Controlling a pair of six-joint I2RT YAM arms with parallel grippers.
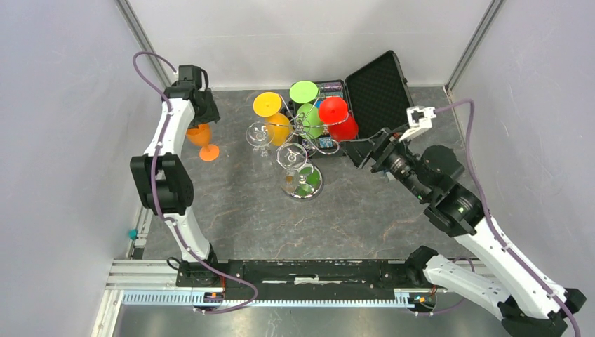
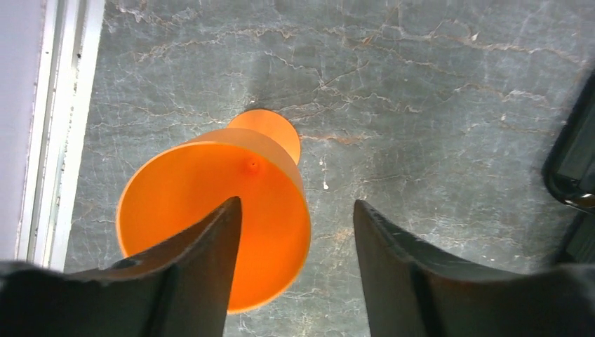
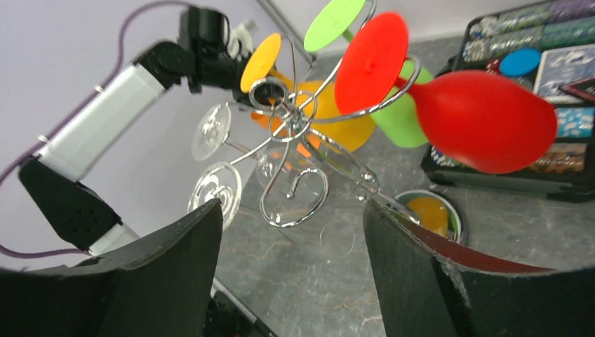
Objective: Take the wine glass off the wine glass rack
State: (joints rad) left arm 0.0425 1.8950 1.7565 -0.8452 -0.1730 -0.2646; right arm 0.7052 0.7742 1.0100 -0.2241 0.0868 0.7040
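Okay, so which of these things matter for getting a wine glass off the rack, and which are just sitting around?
For the job: wine glass rack; red glass, green glass, yellow glass, clear glasses hanging on it; orange glass, standing on the table by the left gripper; right gripper, facing the rack.
Lying about: black case, open; chips and cards inside it.

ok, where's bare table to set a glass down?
Free: the wide strip of table between the wine glass rack and the arm bases; a narrow gap between the orange glass and the clear glasses. Crowded: the back, around rack, black case and right claw.
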